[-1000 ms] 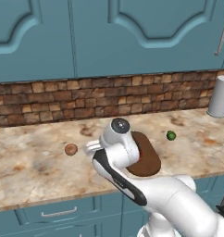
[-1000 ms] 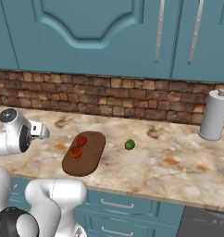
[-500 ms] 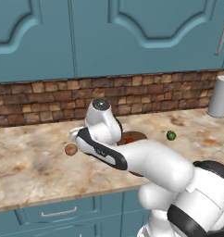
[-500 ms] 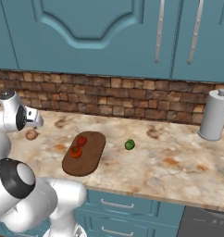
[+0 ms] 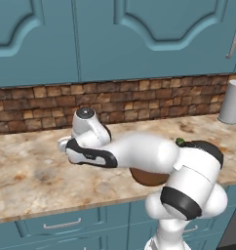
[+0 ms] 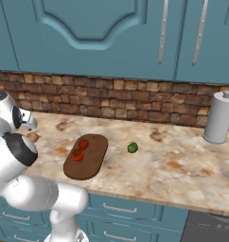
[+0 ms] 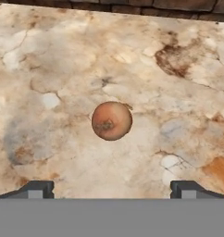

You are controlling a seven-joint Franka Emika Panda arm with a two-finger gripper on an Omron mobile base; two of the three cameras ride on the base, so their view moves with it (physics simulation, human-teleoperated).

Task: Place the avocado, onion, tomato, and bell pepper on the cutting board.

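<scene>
The onion (image 7: 112, 121), a tan-brown ball, lies on the marble counter straight below my gripper (image 7: 112, 189), centred between the two fingertips (image 7: 37, 189). The gripper is open and holds nothing, well above the onion. In the right base view the onion (image 6: 32, 137) sits left of the cutting board (image 6: 95, 163), beside my hand. Two red fruits lie on the board, one (image 6: 83, 143) behind the other (image 6: 77, 154); I cannot tell which is the tomato and which the bell pepper. The avocado (image 6: 132, 148) rests on the counter right of the board. My arm hides most of the board (image 5: 147, 178) in the left base view.
A paper towel roll (image 6: 219, 117) stands at the far right by the brick backsplash (image 6: 135, 101). Blue cabinets hang above the counter. The counter's front edge (image 6: 149, 198) runs below the board.
The arm has swung further left to above the onion. The gripper stayed open. The fruits have not moved.
</scene>
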